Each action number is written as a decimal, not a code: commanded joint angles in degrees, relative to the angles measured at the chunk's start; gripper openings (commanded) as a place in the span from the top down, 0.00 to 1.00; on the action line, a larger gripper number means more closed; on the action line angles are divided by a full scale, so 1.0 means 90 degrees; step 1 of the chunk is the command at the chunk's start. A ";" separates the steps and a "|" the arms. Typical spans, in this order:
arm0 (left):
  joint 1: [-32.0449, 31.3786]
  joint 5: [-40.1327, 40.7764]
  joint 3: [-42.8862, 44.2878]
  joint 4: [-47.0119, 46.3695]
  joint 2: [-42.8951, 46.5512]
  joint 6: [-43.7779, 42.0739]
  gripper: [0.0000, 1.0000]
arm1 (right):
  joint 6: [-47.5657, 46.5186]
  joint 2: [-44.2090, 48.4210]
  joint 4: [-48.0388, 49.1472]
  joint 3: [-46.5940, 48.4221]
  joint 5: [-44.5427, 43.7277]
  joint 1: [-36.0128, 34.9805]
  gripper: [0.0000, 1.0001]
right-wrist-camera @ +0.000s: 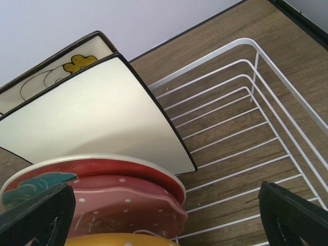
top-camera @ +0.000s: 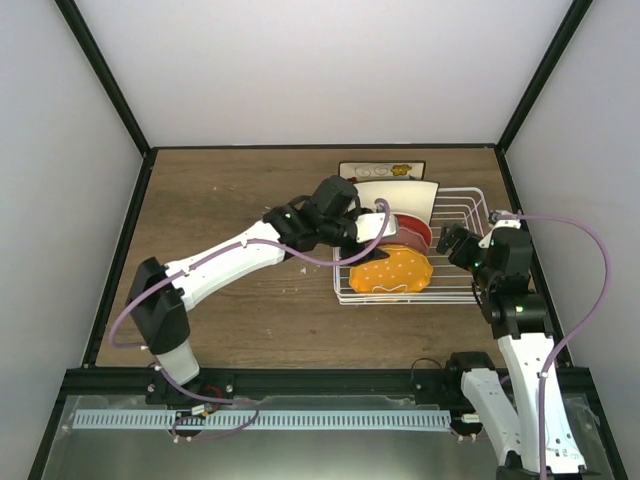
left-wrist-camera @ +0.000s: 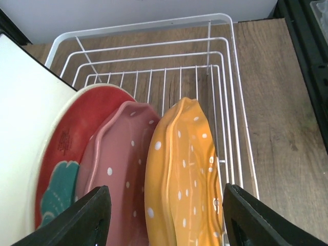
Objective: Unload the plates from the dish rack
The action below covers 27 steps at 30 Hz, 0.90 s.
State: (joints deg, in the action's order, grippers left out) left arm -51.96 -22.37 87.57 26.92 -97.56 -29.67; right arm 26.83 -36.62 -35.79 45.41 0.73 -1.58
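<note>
Standing on edge along the left side of the dish rack (top-camera: 460, 205), in a row from its near rail to its far rail, are the orange plate (top-camera: 393, 272), the pink dotted plate (left-wrist-camera: 115, 169), the red-and-teal plate (right-wrist-camera: 97, 169), the plain cream square plate (right-wrist-camera: 97, 120) and, hindmost, the floral square plate (right-wrist-camera: 56, 72). Whether this last one sits inside the wire cannot be told. The left fingers (left-wrist-camera: 92, 218) hang over the rack's left rail, spread wide with the orange and pink plates between them, gripping nothing. The right fingers (right-wrist-camera: 38, 215) hover over the rack's right side, likewise spread wide and empty, facing the row. The rack's right half shows bare wire floor bounded by raised rails. The left arm (top-camera: 230, 260) crosses the desk (top-camera: 220, 190) left of the rack. Open wood lies beyond the rack's far rail and before its near rail.
</note>
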 commanded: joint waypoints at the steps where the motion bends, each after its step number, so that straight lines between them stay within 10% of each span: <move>1: -0.0084 0.0119 0.0245 -0.0308 -0.0303 -0.0125 0.39 | -0.0194 0.0241 -0.0224 0.0319 -0.0136 0.0032 0.00; 19: -0.0245 0.0203 0.0394 -0.0317 -0.1152 -0.0006 0.54 | -0.0175 0.0538 -0.0478 0.0423 -0.0119 0.0029 0.00; 27: -0.0395 0.0559 0.0237 -0.0351 -0.1090 0.0048 0.77 | -0.0111 0.0655 -0.0534 0.0381 -0.0198 0.0029 0.00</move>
State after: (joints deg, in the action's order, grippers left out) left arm -54.24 -18.28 90.00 23.55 -107.42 -28.80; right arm 25.54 -31.79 -39.66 46.52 0.10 -1.58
